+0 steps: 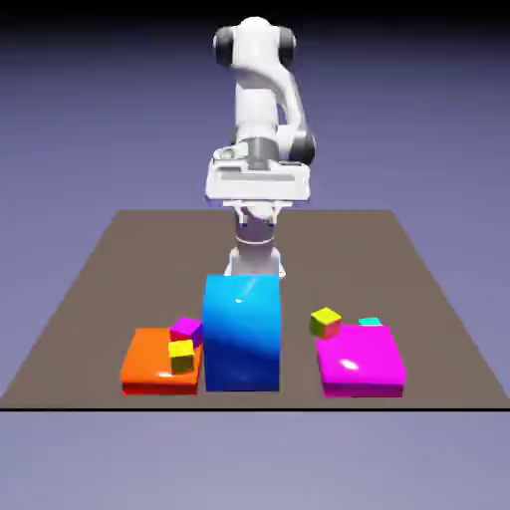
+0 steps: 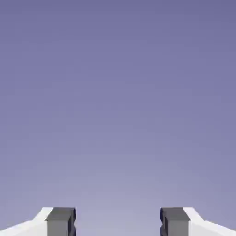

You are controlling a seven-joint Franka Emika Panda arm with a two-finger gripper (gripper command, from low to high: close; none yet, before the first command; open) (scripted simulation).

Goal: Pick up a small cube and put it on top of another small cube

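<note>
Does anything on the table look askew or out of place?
Mostly tidy. The yellow-green cube sits tilted near the magenta slab, and the small teal-green cube is nearly hidden behind that slab.

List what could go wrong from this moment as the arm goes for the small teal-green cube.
1. The small teal-green cube is mostly hidden behind the big magenta block, so the tool may bump that block on descent.
2. The yellow-green cube sits close beside it and could be grabbed or knocked instead.
3. The hand view shows only backdrop between open fingers, so it gives no help in aiming yet.
</note>
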